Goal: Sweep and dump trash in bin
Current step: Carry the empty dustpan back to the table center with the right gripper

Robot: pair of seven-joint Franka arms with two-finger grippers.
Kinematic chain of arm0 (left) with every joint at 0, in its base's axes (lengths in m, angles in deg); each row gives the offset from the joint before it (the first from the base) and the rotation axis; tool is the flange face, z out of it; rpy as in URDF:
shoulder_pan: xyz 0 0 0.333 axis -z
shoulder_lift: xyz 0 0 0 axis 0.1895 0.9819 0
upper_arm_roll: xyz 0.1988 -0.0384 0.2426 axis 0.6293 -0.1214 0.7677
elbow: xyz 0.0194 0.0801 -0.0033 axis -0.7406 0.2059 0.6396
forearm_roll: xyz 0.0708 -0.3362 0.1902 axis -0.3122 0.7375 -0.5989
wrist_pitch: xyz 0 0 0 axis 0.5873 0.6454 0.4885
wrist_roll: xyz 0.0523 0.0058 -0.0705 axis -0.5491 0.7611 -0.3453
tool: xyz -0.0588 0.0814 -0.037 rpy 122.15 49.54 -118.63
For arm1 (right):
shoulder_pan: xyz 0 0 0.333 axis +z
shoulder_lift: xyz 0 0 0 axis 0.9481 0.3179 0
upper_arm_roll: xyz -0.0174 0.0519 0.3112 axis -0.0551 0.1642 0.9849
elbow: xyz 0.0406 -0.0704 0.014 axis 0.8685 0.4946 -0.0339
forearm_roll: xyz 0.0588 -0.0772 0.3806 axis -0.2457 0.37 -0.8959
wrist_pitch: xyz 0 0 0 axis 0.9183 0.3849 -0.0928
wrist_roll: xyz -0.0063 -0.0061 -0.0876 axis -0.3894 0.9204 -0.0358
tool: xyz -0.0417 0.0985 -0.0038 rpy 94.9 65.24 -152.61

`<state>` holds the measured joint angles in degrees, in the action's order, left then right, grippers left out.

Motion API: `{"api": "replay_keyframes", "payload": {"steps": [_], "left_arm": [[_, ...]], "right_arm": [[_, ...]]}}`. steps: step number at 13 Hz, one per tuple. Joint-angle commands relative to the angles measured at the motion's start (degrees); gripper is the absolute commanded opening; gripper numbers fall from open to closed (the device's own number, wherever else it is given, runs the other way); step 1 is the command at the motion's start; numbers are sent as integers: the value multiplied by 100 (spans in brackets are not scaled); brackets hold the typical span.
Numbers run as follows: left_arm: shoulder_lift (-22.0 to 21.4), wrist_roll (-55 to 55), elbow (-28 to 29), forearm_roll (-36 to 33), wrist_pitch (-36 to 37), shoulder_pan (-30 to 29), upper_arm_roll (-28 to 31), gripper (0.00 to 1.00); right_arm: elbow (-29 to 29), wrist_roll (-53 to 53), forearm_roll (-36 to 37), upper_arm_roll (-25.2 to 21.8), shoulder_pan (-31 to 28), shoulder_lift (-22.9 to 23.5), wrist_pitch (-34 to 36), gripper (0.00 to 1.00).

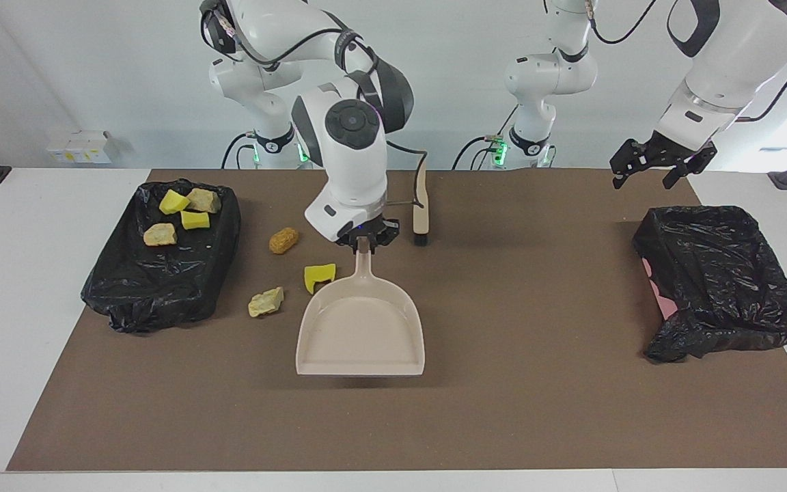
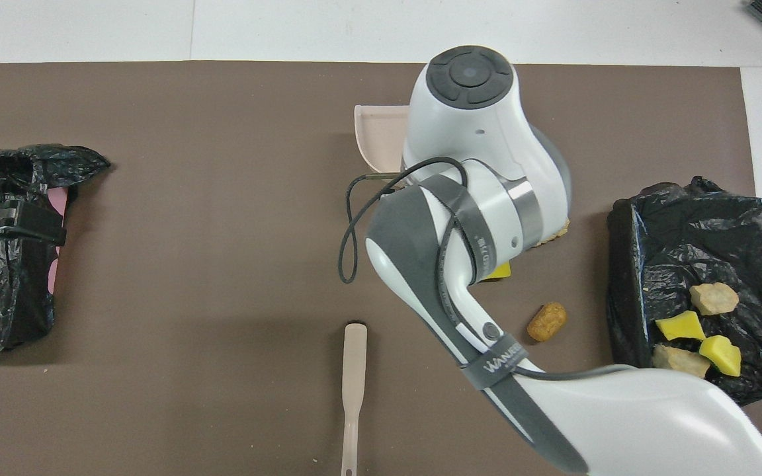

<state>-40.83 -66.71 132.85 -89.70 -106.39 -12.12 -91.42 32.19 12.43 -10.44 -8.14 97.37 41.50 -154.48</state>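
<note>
Your dustpan [image 1: 361, 326], mouth toward the camera, is held at its handle tip by the right gripper [image 1: 365, 244], so three scraps beside it—a yellow chunk [image 1: 319, 275], pale lump [image 1: 266, 301] and brown lump [image 1: 283, 240]—could get knocked away as it moves. Four scraps already sit in the bin [image 1: 161, 256] at the right arm's end. With the left gripper [image 1: 660, 164] waiting spread over the other bag [image 1: 721, 280], the brush [image 1: 421, 208] lies unused.

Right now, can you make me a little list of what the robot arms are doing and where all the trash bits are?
right gripper: on the dustpan handle
left gripper: waits in the air above the bin at the left arm's end
trash in the bin at the right arm's end: four scraps
trash on the mat: brown lump, yellow chunk, pale lump
brush: lying on the mat, beside the right gripper
</note>
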Motion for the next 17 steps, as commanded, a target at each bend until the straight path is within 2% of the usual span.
{"api": "replay_keyframes", "payload": {"steps": [1,4,7,9,11,13,14,15,16,17], "left_arm": [[1,30,-28,-50,41,32,13,100],[-8,30,-2,-50,23,32,13,100],[-8,30,24,-50,23,32,13,100],[-8,30,60,-50,-21,32,13,100],[-8,38,69,-50,-30,32,13,100],[1,39,95,-50,-47,41,13,100],[1,39,121,-50,-91,41,4,100],[1,39,139,-50,-100,41,4,100],[18,39,148,-41,-135,50,-5,100],[18,39,200,-41,-188,50,-14,100]], "right_arm": [[-553,598,-252,-7,352,512,-250,0],[-518,750,-558,10,617,776,-681,0],[-325,750,-788,10,688,829,-813,0],[-132,662,-955,10,671,794,-1084,0],[508,575,-955,10,653,514,-1481,0],[817,224,-947,2,644,364,-1482,0],[845,214,-946,2,627,355,-1474,3],[810,188,-894,2,592,355,-1395,13],[801,179,-972,-25,539,355,-1307,45],[801,187,-964,-34,452,328,-1272,92]]}}
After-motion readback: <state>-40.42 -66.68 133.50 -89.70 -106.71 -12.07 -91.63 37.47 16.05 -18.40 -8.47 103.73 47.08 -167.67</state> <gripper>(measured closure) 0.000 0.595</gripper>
